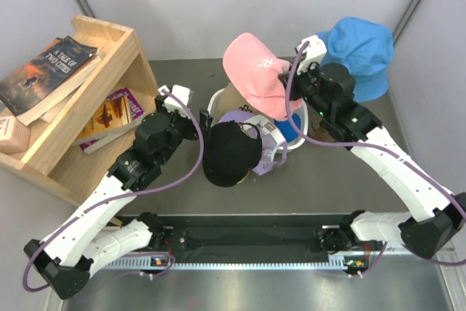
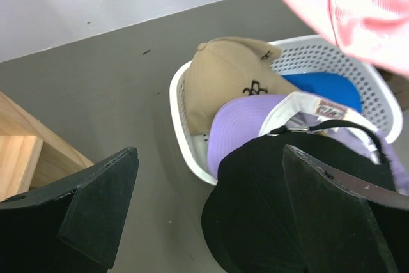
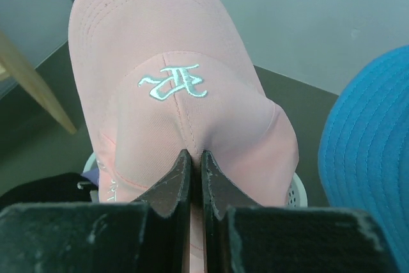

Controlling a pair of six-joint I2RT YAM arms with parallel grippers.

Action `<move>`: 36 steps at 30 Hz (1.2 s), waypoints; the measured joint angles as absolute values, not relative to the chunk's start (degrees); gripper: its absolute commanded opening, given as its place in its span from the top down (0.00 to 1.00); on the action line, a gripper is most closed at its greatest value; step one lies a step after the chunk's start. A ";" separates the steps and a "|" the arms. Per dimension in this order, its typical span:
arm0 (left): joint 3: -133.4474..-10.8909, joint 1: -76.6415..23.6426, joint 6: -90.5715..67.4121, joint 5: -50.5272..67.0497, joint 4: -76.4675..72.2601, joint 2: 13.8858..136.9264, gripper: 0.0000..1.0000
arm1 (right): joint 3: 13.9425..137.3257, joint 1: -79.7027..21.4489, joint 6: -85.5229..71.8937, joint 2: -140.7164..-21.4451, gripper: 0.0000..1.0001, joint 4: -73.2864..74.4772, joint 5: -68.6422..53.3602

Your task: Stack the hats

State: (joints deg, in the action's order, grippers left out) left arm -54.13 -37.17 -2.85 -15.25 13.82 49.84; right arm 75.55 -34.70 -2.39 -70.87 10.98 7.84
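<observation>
My right gripper (image 3: 192,158) is shut on the crown fabric of the pink cap (image 3: 172,62), which hangs in the air above the basket, brim pointing away (image 1: 255,74). In the white basket (image 2: 182,132) lie a tan cap (image 2: 223,75), a lavender cap (image 2: 246,126) and a blue one (image 2: 326,87). A black cap (image 2: 275,209) rests over the basket's near edge (image 1: 231,152). My left gripper (image 2: 211,215) stands wide open low over the black cap's left side, holding nothing. A bright blue hat (image 1: 360,52) sits at the back right, beside my right gripper (image 1: 289,81).
A wooden shelf (image 1: 95,92) holding books stands at the left, close to my left arm. The basket rim (image 1: 298,140) lies between the two arms. Grey walls close the back and the right side.
</observation>
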 measured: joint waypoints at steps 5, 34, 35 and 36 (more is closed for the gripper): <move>-57.25 -37.17 -5.23 -13.15 14.66 47.62 0.01 | 75.55 -34.70 1.52 -65.65 1.00 16.25 2.20; -69.52 -37.12 -24.16 -1.83 15.79 54.08 0.40 | 75.48 -48.27 12.21 -57.63 1.00 27.53 -5.23; -68.86 -37.12 -24.21 -1.87 15.57 53.87 0.47 | 75.48 -48.64 12.29 -57.84 1.00 27.53 -4.91; -68.34 -37.12 -24.34 -1.96 15.53 53.74 0.51 | 75.48 -48.99 12.43 -58.08 1.00 27.53 -4.54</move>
